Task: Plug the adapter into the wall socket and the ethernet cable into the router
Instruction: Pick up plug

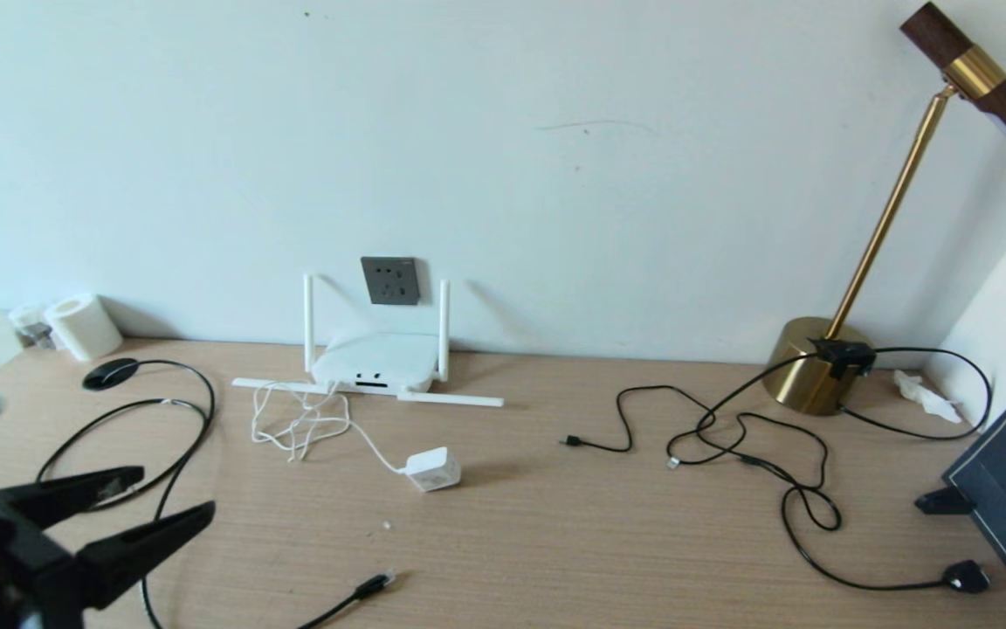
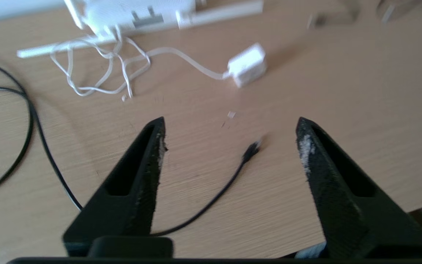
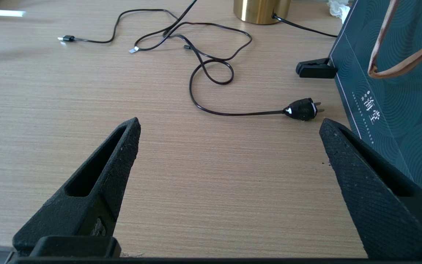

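Left tool (image 1: 175, 494) spread above wooden desk (image 1: 555, 524) near ethernet cable (image 1: 372, 584); right tool (image 3: 229, 126) spread, empty; pale wall (image 1: 555, 131) behind.

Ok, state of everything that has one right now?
adapter: unplugged, lying on the desk
wall socket: nothing plugged in
ethernet cable: plug loose on the desk
router: front ports unoccupied
left gripper: open, above the desk
right gripper: open, holding nothing

My desk (image 1: 555, 524) is matt, pale wood-grain; my fingers (image 3: 97, 198) are rough, grainy black plastic. The router (image 1: 376, 360) and adapter (image 1: 433, 469) look smooth white plastic. The lamp (image 1: 809, 367) base is shiny brass-coloured metal.
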